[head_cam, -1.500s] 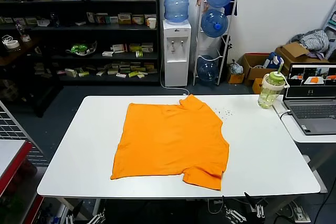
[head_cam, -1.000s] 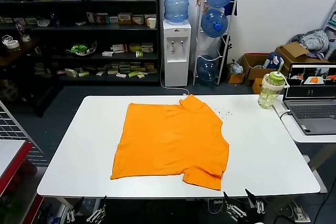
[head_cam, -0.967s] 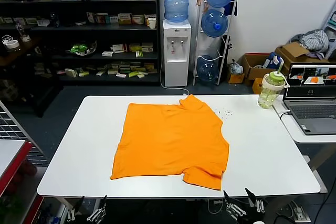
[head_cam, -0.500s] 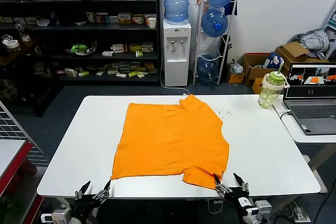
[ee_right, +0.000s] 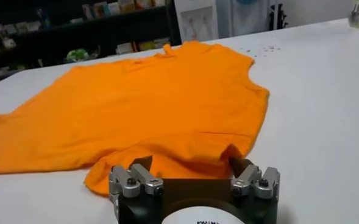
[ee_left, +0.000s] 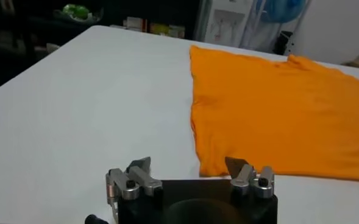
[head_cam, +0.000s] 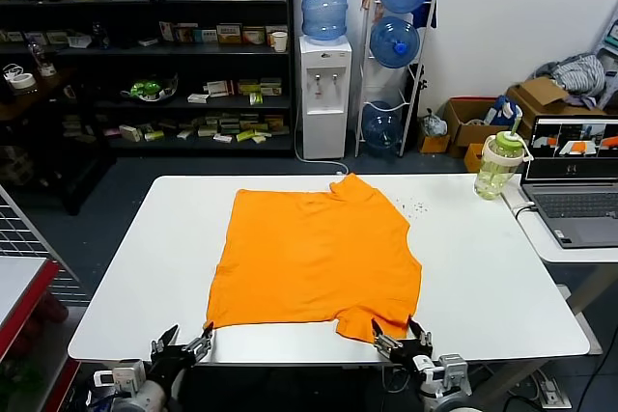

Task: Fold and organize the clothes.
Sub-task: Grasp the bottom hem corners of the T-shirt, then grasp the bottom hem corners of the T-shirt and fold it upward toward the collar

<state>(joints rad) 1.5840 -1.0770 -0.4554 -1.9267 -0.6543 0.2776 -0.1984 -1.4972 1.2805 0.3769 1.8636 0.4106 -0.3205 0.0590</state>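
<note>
The clothes are one bright orange T-shirt (head_cam: 314,258), spread flat and plain side up on the white table (head_cam: 483,277). My left gripper (head_cam: 183,344) is open at the table's front edge, just short of the shirt's near left corner (ee_left: 206,167). In the left wrist view its gripper (ee_left: 187,165) has one fingertip in front of that corner and bare table between the jaws. My right gripper (head_cam: 401,340) is open at the shirt's near right sleeve. In the right wrist view the gripper (ee_right: 189,163) straddles the orange sleeve edge (ee_right: 179,155), holding nothing.
A green-lidded bottle (head_cam: 499,166) stands at the table's far right corner. Next to it, an open laptop (head_cam: 575,180) sits on a side table. Small dark specks (head_cam: 417,206) lie beyond the shirt. A water dispenser (head_cam: 323,94) and shelves stand behind the table.
Both grippers have come down and forward to the shirt's near corners. The shirt has not moved.
</note>
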